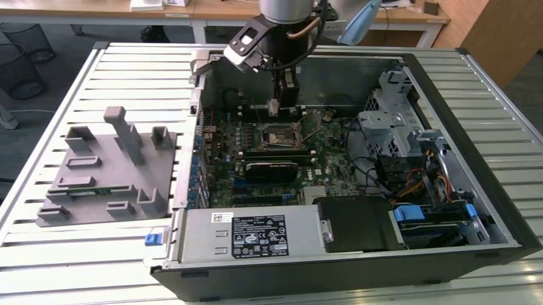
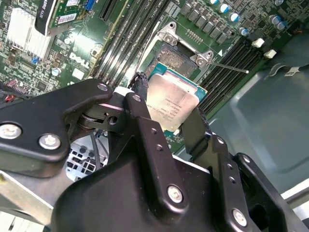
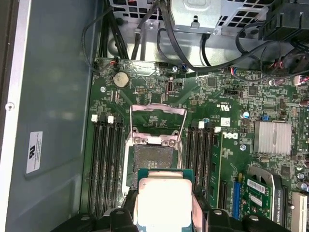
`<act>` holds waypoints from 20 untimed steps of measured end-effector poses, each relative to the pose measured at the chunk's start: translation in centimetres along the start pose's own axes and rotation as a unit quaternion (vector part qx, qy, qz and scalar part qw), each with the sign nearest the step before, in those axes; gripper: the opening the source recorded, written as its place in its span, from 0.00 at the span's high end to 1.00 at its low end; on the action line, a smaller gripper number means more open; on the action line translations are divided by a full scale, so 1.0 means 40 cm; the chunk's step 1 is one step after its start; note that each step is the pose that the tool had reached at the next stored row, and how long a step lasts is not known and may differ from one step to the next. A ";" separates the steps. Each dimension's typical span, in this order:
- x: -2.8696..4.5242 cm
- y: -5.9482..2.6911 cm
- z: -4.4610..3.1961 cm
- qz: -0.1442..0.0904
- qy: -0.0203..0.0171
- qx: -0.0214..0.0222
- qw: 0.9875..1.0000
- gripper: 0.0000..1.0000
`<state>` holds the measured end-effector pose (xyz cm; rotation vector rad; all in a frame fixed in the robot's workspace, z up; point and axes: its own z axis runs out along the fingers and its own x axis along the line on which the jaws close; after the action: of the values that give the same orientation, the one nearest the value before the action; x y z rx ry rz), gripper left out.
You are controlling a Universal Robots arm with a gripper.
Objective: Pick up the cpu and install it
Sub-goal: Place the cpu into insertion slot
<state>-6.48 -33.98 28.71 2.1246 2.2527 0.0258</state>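
I've got the gripper point(image 2: 169, 110) closed on the cpu point(image 2: 171, 99) by two opposite edges, plate up, which I judge leaves its underside free. It hangs level just above the open socket point(image 3: 153, 157), not seated.

Even, diffuse light on the slatted surface point(image 1: 127, 70), without hard shadows; the interior of the computer case point(image 1: 357, 279) lies in mild shade. In the second wrist view the cpu point(image 2: 171, 104) carries a pale sheen; the black claw point(image 2: 166, 108) reads dark.
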 end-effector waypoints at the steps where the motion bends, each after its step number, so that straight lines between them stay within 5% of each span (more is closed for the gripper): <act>1: 0.000 0.000 0.002 0.000 0.000 0.000 1.000 0.47; 20: 0.000 0.003 0.030 0.000 0.000 0.000 1.000 0.47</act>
<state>-6.31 -33.98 27.52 2.1251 2.2523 0.0256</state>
